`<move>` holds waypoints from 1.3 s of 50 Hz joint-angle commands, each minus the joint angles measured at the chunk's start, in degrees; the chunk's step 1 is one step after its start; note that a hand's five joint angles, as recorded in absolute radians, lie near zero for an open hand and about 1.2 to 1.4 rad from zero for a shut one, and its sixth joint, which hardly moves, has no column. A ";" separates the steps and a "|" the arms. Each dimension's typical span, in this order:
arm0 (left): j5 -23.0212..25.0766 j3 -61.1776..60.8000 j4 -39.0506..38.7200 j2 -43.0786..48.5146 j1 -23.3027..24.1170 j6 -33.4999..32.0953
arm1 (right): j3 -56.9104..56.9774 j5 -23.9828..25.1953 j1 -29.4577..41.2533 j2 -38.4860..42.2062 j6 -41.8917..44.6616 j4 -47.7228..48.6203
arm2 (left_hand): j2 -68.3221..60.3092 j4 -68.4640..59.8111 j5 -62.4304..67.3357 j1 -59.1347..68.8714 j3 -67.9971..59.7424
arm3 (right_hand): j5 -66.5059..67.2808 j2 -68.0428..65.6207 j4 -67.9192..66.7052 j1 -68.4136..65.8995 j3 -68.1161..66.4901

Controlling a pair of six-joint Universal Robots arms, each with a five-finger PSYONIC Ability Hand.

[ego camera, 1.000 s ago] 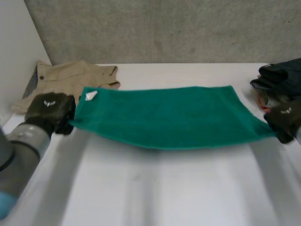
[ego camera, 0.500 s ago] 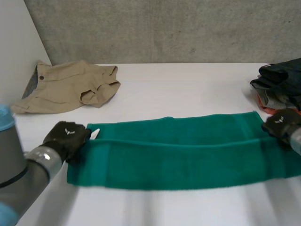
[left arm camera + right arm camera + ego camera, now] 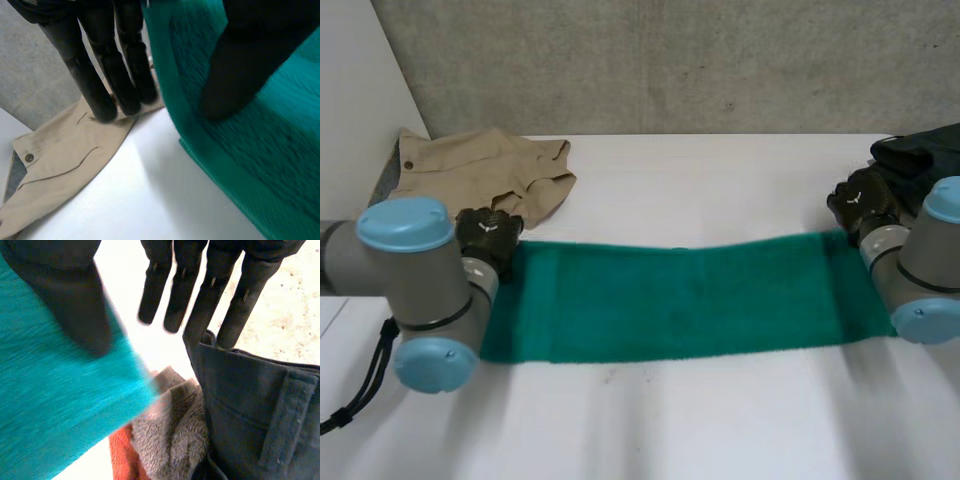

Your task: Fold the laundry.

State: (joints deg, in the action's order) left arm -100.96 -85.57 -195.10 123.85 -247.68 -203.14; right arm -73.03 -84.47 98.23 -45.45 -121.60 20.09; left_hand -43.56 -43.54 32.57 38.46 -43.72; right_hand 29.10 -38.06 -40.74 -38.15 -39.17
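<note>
- You have a white table (image 3: 720, 420) under a grey concrete wall (image 3: 670, 60). Beige trousers (image 3: 470, 175) lie crumpled at the far left and a dark pile of clothes (image 3: 920, 155) sits at the far right.
- The green towel (image 3: 680, 300) lies flat across the middle as a narrow doubled band. Its long axis runs left to right, almost from arm to arm.
- Your left hand (image 3: 488, 235) sits at the towel's far left corner, just beside the trousers. Its fingers (image 3: 100, 75) are straight and reach past the towel's edge, well apart from the thumb (image 3: 240, 65), which rests on the green pile. I see no pinch.
- Your right hand (image 3: 860, 200) sits at the far right corner, close to the dark pile. It is likewise spread, with its fingers (image 3: 200, 300) over the bare table and a dark garment (image 3: 250, 415). Only its thumb (image 3: 75, 300) is on the towel.
- The lengthwise fold looks done. I judge the next fold to be end over end along that long axis. Each hand is already at its own short end, so either could carry it. The near corners are held by neither hand.
</note>
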 commanded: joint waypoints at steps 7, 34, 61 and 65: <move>-2.23 0.32 0.95 -1.67 5.71 0.20 | -8.87 -0.97 0.74 -9.29 -11.64 -0.48 | 32.17 32.15 -31.18 -27.07 32.33 | -29.10 28.06 30.74 28.15 29.17; -1.26 -14.72 -4.33 -13.99 5.71 2.66 | -24.70 16.53 -18.07 -15.90 -13.23 -10.42 | 31.49 31.47 -30.51 -26.40 31.65 | -16.08 15.04 17.72 15.13 16.15; -1.17 -15.77 -4.94 -16.10 5.89 2.74 | -23.73 10.38 -19.59 -23.01 -1.63 -5.06 | 31.49 31.47 -30.51 -26.40 31.65 | 40.90 -41.94 -39.26 -41.85 -40.83; -1.17 -16.12 -4.94 -17.59 5.89 2.74 | -23.47 10.38 -7.81 -24.33 -2.24 -3.83 | 31.66 31.64 -30.67 -26.57 31.82 | 40.90 -41.94 -39.26 -41.85 -40.83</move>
State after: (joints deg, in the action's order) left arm -102.13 -101.40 -200.06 107.65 -241.81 -200.39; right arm -96.71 -73.98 75.31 -67.66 -122.87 15.01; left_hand -12.79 -12.62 2.88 11.71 -13.13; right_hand 56.39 -67.48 -68.83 -64.20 -68.37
